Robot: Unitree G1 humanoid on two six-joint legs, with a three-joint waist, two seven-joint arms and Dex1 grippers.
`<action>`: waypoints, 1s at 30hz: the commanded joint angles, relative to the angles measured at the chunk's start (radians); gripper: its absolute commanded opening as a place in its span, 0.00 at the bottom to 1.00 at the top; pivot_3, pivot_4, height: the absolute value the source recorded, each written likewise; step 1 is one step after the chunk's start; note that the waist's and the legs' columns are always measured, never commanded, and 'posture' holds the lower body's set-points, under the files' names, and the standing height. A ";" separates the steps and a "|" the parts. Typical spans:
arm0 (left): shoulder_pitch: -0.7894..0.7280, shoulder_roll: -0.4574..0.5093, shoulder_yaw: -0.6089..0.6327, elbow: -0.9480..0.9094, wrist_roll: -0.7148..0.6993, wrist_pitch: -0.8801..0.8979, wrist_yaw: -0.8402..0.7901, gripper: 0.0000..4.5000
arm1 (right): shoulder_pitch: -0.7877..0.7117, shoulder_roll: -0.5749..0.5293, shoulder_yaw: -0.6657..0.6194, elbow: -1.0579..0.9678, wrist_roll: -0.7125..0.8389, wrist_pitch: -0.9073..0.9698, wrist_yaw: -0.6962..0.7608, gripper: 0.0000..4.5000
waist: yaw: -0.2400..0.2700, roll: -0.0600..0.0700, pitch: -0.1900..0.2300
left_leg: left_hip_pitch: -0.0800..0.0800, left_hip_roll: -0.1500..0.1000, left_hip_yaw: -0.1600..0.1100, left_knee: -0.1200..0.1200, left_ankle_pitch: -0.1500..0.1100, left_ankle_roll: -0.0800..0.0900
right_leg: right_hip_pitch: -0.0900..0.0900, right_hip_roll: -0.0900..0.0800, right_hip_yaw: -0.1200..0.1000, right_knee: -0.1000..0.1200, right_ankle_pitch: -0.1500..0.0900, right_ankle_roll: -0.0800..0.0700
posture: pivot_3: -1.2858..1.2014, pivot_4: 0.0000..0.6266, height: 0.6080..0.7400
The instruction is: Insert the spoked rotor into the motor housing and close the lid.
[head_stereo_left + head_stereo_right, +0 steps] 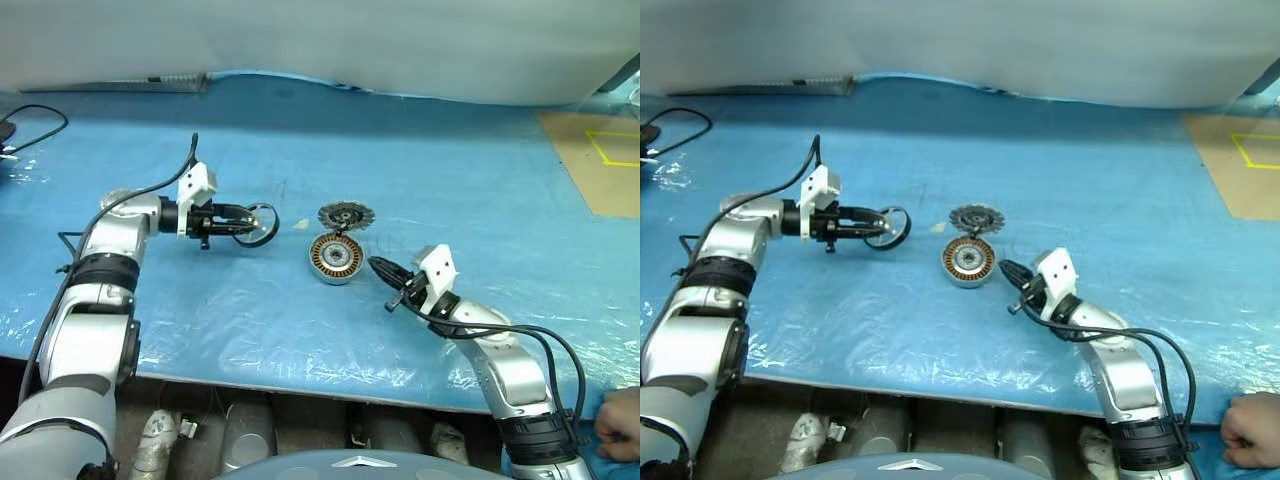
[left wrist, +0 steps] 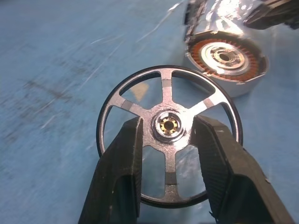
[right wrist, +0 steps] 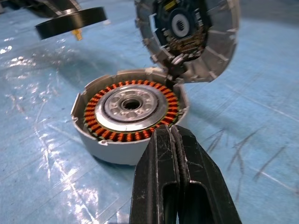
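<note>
Over on the left, the left gripper is pinching the black-rimmed, silver-spoked rotor by its hub, carried clear of the blue sheet. Centre stage sits the silver-grey motor housing with its copper windings, the finned lid hinged up behind it. The right gripper, fingers pressed together, waits just beside the housing. Risk: a tilted rotor could jam on the windings or slip.
</note>
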 commanded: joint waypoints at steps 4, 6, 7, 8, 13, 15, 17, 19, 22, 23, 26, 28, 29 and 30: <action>0.039 -0.008 -0.029 -0.289 -0.105 0.145 -0.030 0.29 | 0.050 0.008 -0.042 -0.020 0.061 -0.111 0.049 0.00 | -0.001 0.001 0.000 | 0.000 0.000 0.000 0.000 0.000 0.000 | 0.000 0.000 0.000 0.000 0.000 0.000 | 0.52 0.24 1.00; 0.038 -0.041 -0.060 -0.327 -0.117 0.163 -0.031 0.29 | 0.070 -0.001 -0.030 0.007 0.049 -0.146 0.075 0.00 | -0.001 0.001 0.000 | 0.000 0.000 0.001 0.000 0.000 0.000 | 0.000 0.000 0.000 0.000 0.000 0.000 | 0.52 0.24 1.00; 0.038 -0.051 -0.070 -0.336 -0.119 0.168 -0.030 0.29 | 0.075 -0.004 -0.025 0.016 0.043 -0.158 0.082 0.00 | -0.001 0.001 0.000 | 0.000 0.000 0.001 0.000 0.000 0.000 | 0.000 0.000 0.000 0.000 0.000 0.000 | 0.52 0.24 1.00; 0.034 -0.064 -0.083 -0.334 -0.111 0.162 -0.021 0.29 | 0.079 -0.005 -0.020 0.024 0.039 -0.170 0.088 0.00 | -0.001 0.001 0.000 | 0.000 0.000 0.001 0.000 0.000 0.000 | 0.000 0.000 0.000 0.000 0.000 0.000 | 0.52 0.24 1.00; 0.016 -0.126 -0.167 -0.291 -0.064 0.107 -0.004 0.29 | 0.090 -0.023 0.011 0.053 -0.001 -0.221 0.117 0.00 | -0.004 0.001 0.000 | 0.000 0.000 0.001 0.001 0.000 0.000 | 0.000 0.000 0.001 0.000 0.000 0.000 | 0.52 0.24 1.00; 0.006 -0.141 -0.184 -0.263 -0.046 0.080 0.009 0.29 | 0.088 -0.028 0.015 0.059 -0.006 -0.229 0.123 0.00 | -0.004 0.001 0.000 | 0.000 0.000 0.001 0.001 0.000 0.001 | 0.000 0.000 0.001 0.000 0.000 0.000 | 0.52 0.24 1.00; -0.014 -0.160 -0.195 -0.227 -0.030 0.050 0.030 0.29 | 0.084 -0.033 0.020 0.066 -0.009 -0.232 0.130 0.00 | -0.004 0.001 0.000 | 0.000 0.000 0.001 0.001 0.000 0.001 | 0.000 0.000 0.001 0.000 0.000 0.000 | 0.52 0.24 1.00; -0.043 -0.188 -0.203 -0.182 -0.013 0.010 0.058 0.29 | 0.076 -0.037 0.025 0.077 -0.014 -0.235 0.136 0.00 | -0.003 0.001 0.000 | 0.000 0.000 0.001 0.001 0.000 0.001 | 0.000 0.000 0.001 0.000 0.000 0.000 | 0.52 0.24 1.00; -0.082 -0.217 -0.204 -0.125 0.002 -0.029 0.088 0.29 | 0.064 -0.038 0.031 0.092 -0.022 -0.238 0.138 0.00 | -0.001 0.001 0.000 | -0.001 0.000 0.001 0.003 0.000 0.001 | 0.000 0.000 0.001 0.000 0.000 0.000 | 0.52 0.24 1.00; -0.095 -0.225 -0.203 -0.106 0.007 -0.038 0.100 0.29 | 0.060 -0.038 0.034 0.099 -0.027 -0.240 0.138 0.00 | -0.001 0.001 0.000 | -0.001 0.000 0.001 0.003 0.000 0.001 | 0.000 0.000 0.001 0.000 0.000 0.000 | 0.52 0.24 1.00; -0.118 -0.244 -0.200 -0.068 0.017 -0.060 0.116 0.29 | 0.050 -0.036 0.041 0.115 -0.034 -0.244 0.138 0.00 | -0.001 0.001 0.000 | -0.001 0.000 0.001 0.003 0.001 0.003 | 0.000 0.000 0.001 0.000 0.000 0.000 | 0.52 0.24 1.00; -0.125 -0.250 -0.202 -0.052 0.022 -0.074 0.122 0.29 | 0.048 -0.035 0.043 0.119 -0.035 -0.244 0.139 0.00 | -0.003 0.001 0.000 | -0.001 0.000 0.001 0.003 0.002 0.003 | 0.000 0.000 0.001 0.000 0.000 0.000 | 0.52 0.24 1.00; -0.126 -0.252 -0.205 -0.048 0.024 -0.080 0.123 0.29 | 0.046 -0.033 0.044 0.121 -0.036 -0.244 0.137 0.00 | -0.003 0.001 0.000 | -0.001 0.000 0.001 0.003 0.002 0.003 | 0.000 0.000 0.001 0.000 0.000 0.000 | 0.52 0.24 1.00; -0.126 -0.256 -0.207 -0.045 0.026 -0.085 0.125 0.29 | 0.044 -0.031 0.046 0.123 -0.036 -0.244 0.135 0.00 | -0.003 0.001 0.000 | -0.001 0.000 0.001 0.003 0.002 0.003 | 0.000 0.000 0.001 0.000 0.000 0.000 | 0.52 0.24 1.00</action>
